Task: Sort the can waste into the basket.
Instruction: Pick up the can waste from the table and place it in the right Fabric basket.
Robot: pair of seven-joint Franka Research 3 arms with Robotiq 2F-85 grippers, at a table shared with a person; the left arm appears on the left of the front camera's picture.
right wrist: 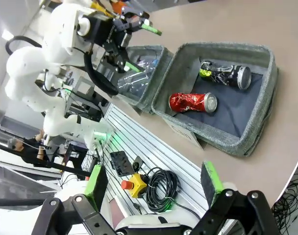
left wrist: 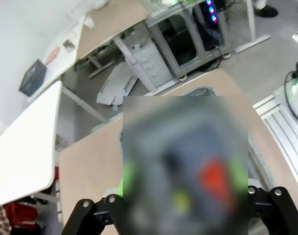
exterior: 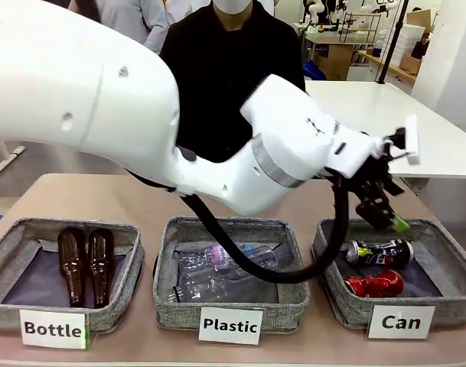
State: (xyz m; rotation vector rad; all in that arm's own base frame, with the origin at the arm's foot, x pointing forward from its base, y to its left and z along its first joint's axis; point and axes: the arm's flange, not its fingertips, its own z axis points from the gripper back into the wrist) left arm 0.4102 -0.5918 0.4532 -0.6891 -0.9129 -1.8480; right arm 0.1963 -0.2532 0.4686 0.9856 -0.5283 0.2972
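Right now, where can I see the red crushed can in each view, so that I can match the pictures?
Front view: red can at lower right, in the Can basket, nearer the card than the dark can.
Left wrist view: a blurred red patch low down, right of centre, probably the can.
Right wrist view: right of centre, in the same basket.
Shared landmark: the basket.

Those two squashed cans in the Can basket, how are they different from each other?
The red can is shiny red all over; the dark can is grey-black with silver ends and yellow marks. The red can lies nearer the "Can" card, while the dark can lies behind it, toward the person's side. Both are crushed, lie on their sides and rest inside the same grey basket.
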